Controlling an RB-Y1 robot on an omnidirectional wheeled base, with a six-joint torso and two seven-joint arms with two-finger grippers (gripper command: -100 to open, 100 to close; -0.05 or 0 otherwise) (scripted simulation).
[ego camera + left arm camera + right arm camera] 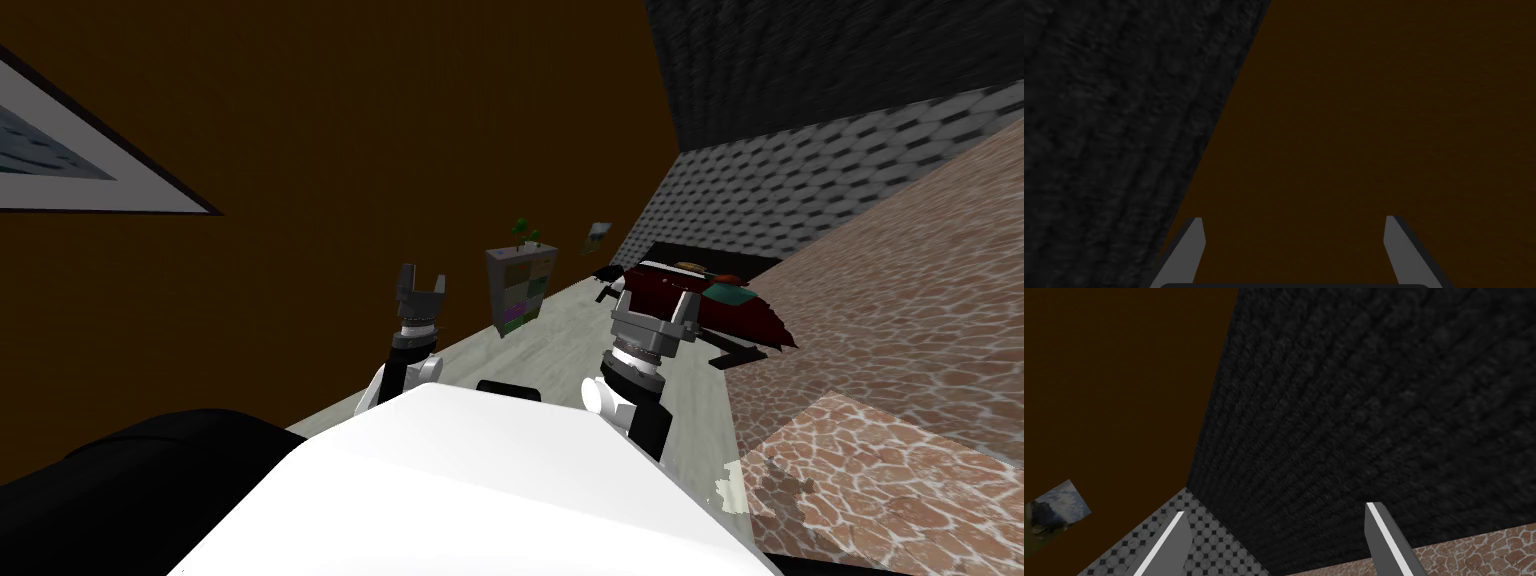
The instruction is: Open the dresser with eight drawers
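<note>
You see the dresser [520,290] small at frame centre against the brown wall [400,120], well apart from the left tool [421,278] and right tool [655,298], both released; likely rigid and heavy, so take one drawer by its front edge.

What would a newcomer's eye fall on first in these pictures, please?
The dark brown wall dominates, with a framed blue picture at the head view's left edge. Far along it stands a small grey dresser with pastel drawer fronts, green plants on top, and to its right a bed with a dark red cover. Nearer, the left hand and right hand are raised, fingers open.
</note>
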